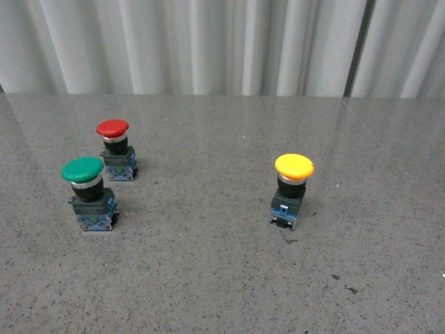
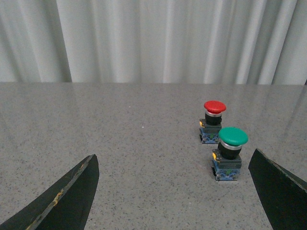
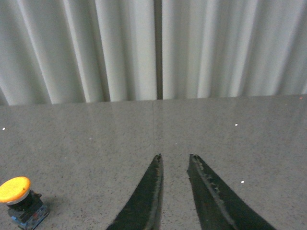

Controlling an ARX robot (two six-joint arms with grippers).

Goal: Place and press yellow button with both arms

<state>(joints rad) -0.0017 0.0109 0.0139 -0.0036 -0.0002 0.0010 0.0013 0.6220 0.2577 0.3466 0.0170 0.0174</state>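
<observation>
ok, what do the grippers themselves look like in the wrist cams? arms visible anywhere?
Only the fingers show. The left gripper has two broad, flat black fingers tapering to blunt tips, one with a worn, scuffed pale edge. The right gripper has two narrower black fingers tapering to points, with finely ridged inner edges. No cables, markings or arm links are visible; the front view shows neither arm.

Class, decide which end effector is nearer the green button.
Left. The left end effector has the green button just ahead, by one finger. The right end effector sees only the yellow button.
</observation>
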